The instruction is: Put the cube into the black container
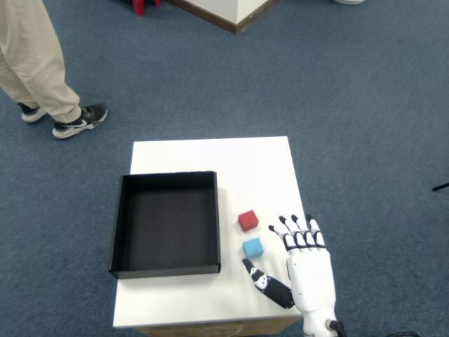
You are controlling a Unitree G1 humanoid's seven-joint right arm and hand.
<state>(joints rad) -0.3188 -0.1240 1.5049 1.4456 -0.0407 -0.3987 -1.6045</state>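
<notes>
— Well, any grip yet on the right hand?

— None. Spread wide over the near right corner of the white table, palm down, four fingers straight and pointing away, thumb angled out toward the left. Holding nothing.

— Touching the cubes?

— Apart from both, though close. Blue cube just beyond the thumb tip, in the crook between thumb and forefinger. Red cube a little farther back, just left of the fingertips. Hard to tell which of the two counts as the task's cube.

— And the black container?

— Sitting open on the left half of the table, nothing inside, its right wall near the two cubes.
</notes>
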